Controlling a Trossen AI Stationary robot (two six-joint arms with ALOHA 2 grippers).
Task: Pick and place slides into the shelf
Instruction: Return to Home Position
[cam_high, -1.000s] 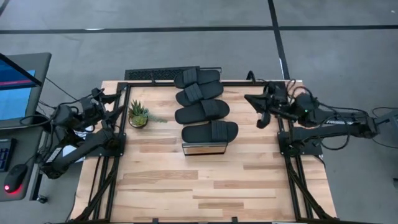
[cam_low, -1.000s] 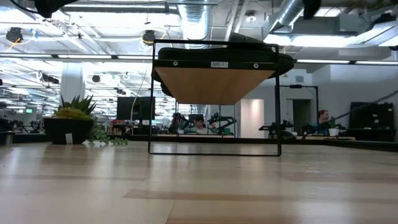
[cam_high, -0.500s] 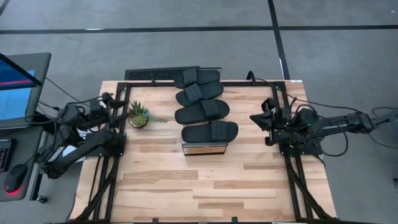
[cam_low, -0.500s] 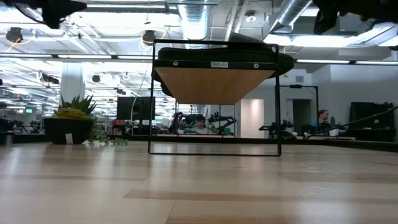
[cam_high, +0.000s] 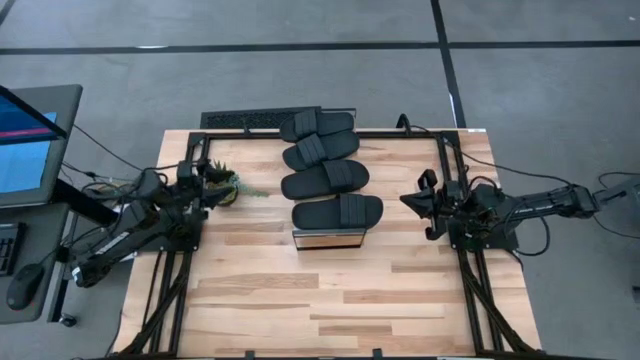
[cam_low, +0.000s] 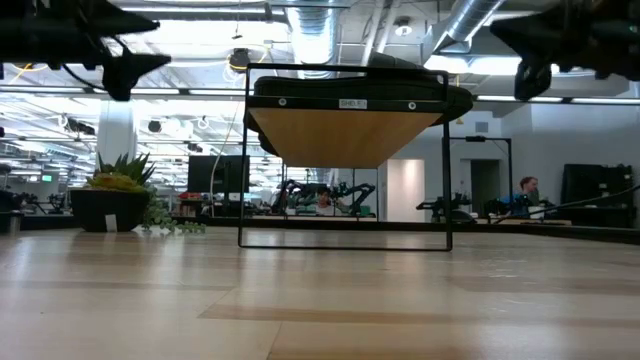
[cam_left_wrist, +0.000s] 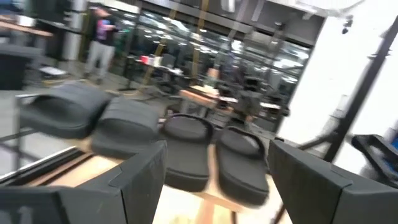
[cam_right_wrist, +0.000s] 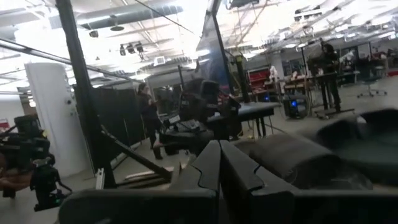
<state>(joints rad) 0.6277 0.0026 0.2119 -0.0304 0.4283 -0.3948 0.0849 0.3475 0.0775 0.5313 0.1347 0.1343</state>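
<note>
Already lined up atop the shelf (cam_high: 328, 239): four slides (cam_high: 325, 180). Flanked by the left gripper (cam_high: 200, 180), partly open just beside the plant (cam_high: 228, 187), and the right gripper (cam_high: 424, 203), pinched shut, well apart. Risks clipping the plant when folding home.

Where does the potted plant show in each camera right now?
High view: potted plant left of the slides, beside the left gripper.
Low view: potted plant at far left.
Left wrist view: not in it.
Right wrist view: not in it.
Shared landmark: the shelf.
</note>
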